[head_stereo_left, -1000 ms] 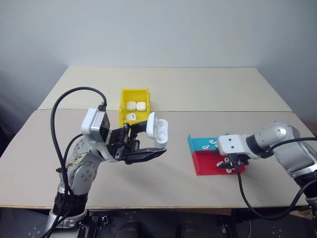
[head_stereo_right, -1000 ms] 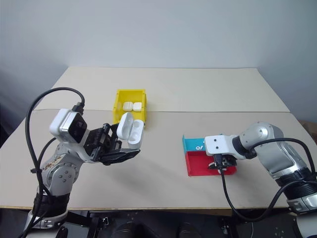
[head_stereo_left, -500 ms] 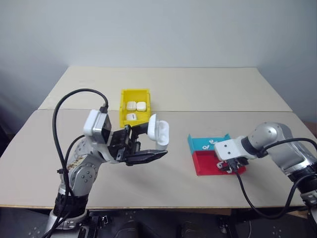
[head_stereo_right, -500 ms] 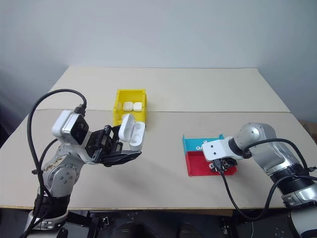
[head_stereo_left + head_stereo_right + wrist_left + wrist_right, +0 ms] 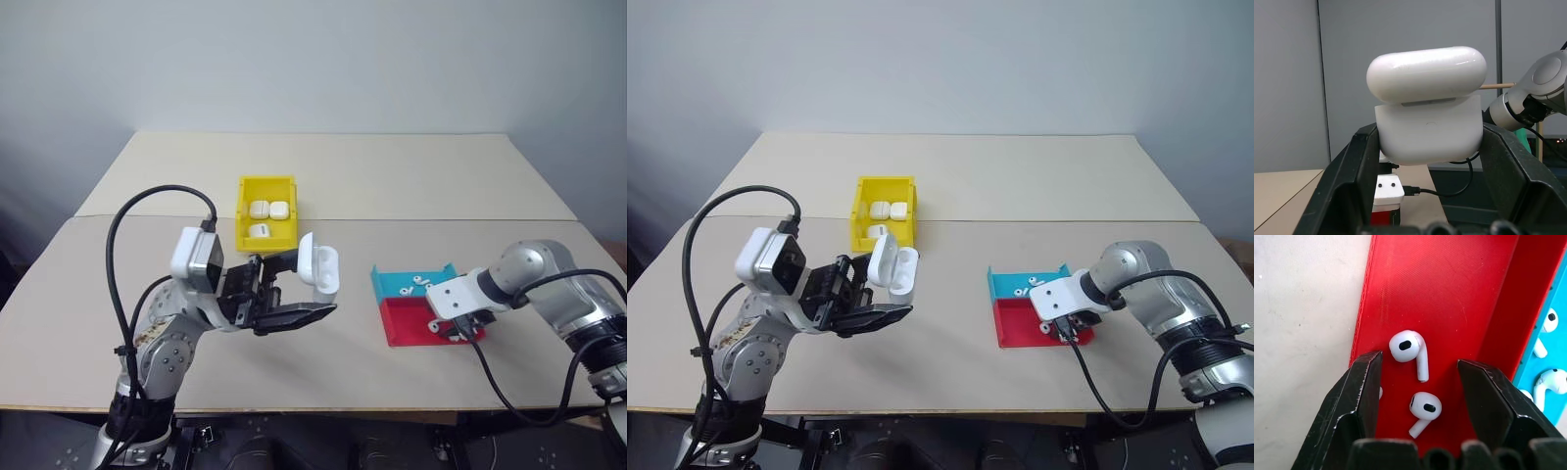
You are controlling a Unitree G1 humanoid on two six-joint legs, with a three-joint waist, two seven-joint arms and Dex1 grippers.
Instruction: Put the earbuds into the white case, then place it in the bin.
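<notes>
An earbud (image 5: 1409, 351) is framed between the parted fingers of the right pincer (image 5: 1418, 377) directly above the red tray (image 5: 411, 319), its stem lying along the tray, while the open-lidded white case (image 5: 320, 270) is clamped in the left pincer (image 5: 294, 294), well apart over the tabletop (image 5: 392, 186).

Both arms are silver-grey metal with rounded joint housings. The left arm (image 5: 162, 343), lower left of the head view, carries a white boxy wrist module (image 5: 196, 259) and a thick black cable (image 5: 122, 255) looping up over it. The right arm (image 5: 563, 294), lower right, has a white wrist block (image 5: 460, 294) with small dark screws and a black cable (image 5: 500, 382) trailing below. The fingers (image 5: 1364, 396) are matte black, wedge-shaped plastic
</notes>
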